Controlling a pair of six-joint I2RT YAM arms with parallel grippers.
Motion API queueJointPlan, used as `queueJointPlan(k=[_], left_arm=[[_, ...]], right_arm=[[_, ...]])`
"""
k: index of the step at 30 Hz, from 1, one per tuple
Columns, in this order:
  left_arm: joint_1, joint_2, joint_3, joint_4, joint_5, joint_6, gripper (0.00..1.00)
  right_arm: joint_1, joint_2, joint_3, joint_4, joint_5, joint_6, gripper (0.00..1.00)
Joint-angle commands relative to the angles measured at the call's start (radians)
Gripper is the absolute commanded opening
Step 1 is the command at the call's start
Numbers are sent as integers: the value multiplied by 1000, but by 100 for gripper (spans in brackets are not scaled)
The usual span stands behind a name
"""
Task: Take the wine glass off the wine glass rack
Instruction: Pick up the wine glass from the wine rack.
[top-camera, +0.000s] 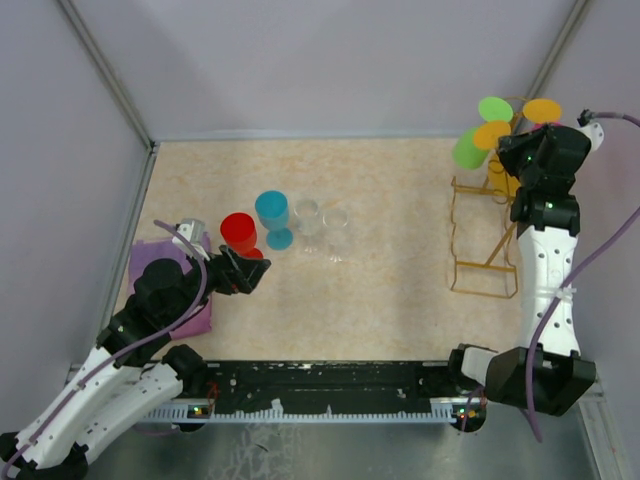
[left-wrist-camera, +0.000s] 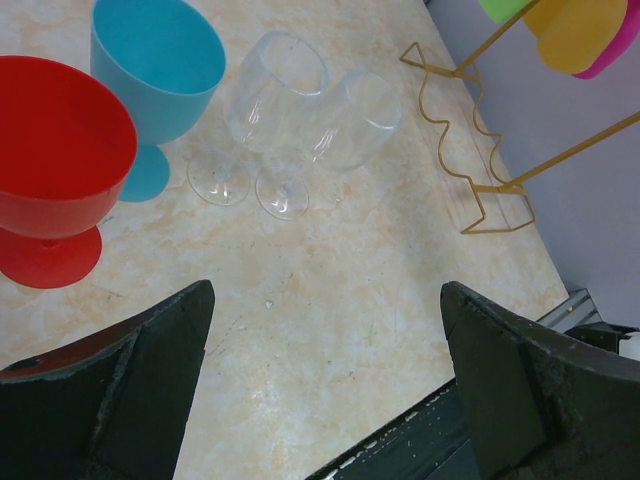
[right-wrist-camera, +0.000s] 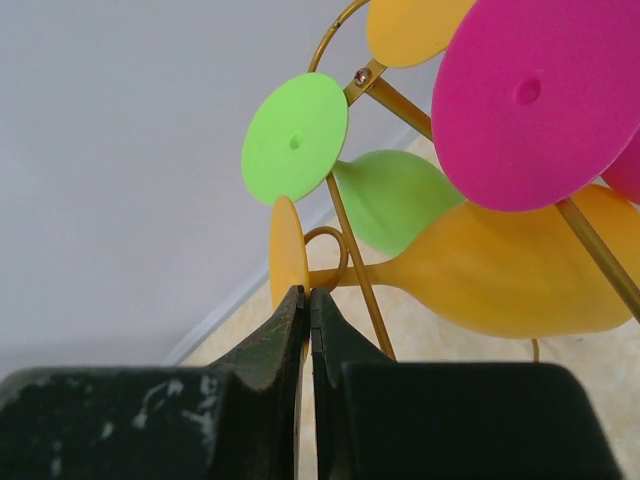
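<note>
My right claw (right-wrist-camera: 310, 300) pinches only the thin foot rim of the orange wine glass (right-wrist-camera: 500, 270) on the wine glass rack (right-wrist-camera: 356, 250); I fear it slips out. My left claw (left-wrist-camera: 325, 300) gapes wide.

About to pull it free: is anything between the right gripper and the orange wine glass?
Nothing visible. The right gripper pinches the foot rim of the orange wine glass. The rack wire crosses its stem, and the green glass hangs beside.

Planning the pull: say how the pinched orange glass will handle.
The orange wine glass looks plastic: probably light, not brittle. The right gripper pinches only its thin foot, so it may swivel. Its stem in the wine glass rack could snag.
</note>
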Motion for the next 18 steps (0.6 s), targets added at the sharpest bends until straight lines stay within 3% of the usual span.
queueJointPlan(k=[1,18], left_arm=[[3,-10,-1,-12,-16,-9,100],[3,-6,-3,-9,-15,-8,100]], right_arm=[[-8,-41,1,101,-30,61,3],[-9,-18,10,122,-85,142,0]])
